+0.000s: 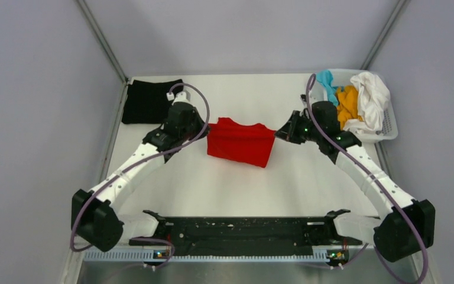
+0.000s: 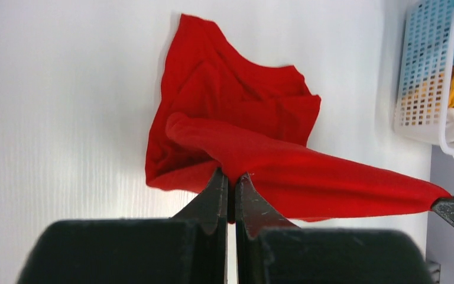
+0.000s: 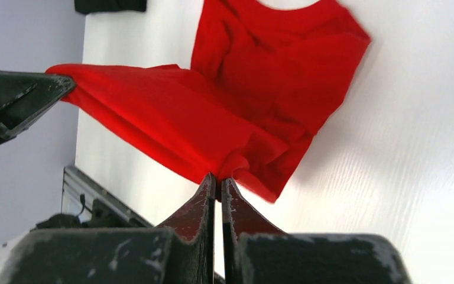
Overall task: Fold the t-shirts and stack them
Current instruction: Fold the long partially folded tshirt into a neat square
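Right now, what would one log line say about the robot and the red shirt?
step: folding | left gripper: shut on bright red cloth t-shirt | right gripper: shut on same shirt | black cloth t-shirt: far left corner

White tbl [image 1: 242,189], grey walls [image 1: 242,29] around.

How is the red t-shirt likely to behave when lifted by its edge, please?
Probably floppy: the red t-shirt drapes in folds from the left gripper and right gripper. Likely light, since two fingertip pinches hold its edge up. Pushed across the table, it would probably bunch rather than slide.
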`<state>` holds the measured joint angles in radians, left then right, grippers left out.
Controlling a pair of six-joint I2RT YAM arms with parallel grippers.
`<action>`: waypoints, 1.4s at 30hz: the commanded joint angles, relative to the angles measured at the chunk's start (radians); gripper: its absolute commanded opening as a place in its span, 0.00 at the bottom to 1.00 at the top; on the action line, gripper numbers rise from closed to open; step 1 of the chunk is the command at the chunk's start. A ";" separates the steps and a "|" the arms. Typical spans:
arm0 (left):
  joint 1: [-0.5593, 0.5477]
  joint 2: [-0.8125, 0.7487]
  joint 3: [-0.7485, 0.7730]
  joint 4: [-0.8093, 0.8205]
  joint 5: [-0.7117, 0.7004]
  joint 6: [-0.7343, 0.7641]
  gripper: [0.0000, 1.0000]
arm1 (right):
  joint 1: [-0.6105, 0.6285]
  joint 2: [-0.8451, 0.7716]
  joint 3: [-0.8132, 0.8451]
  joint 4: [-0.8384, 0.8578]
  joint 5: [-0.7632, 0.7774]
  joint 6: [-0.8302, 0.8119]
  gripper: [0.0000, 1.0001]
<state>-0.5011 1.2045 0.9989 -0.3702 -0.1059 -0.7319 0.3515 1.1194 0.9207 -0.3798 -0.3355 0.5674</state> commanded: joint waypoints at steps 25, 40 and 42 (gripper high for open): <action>0.213 0.725 0.517 0.010 0.302 0.085 0.95 | -0.186 0.737 0.371 0.253 -0.075 -0.088 0.92; 0.158 0.511 0.276 0.171 0.493 0.013 0.99 | 0.043 0.349 -0.038 0.666 -0.454 0.136 0.99; 0.152 0.560 0.264 0.210 0.550 -0.017 0.99 | 0.052 0.383 -0.068 0.743 -0.449 0.170 0.99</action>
<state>-0.3363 1.6958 1.3010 -0.2680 0.3191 -0.6922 0.3893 1.4609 0.9173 0.1345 -0.6994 0.6262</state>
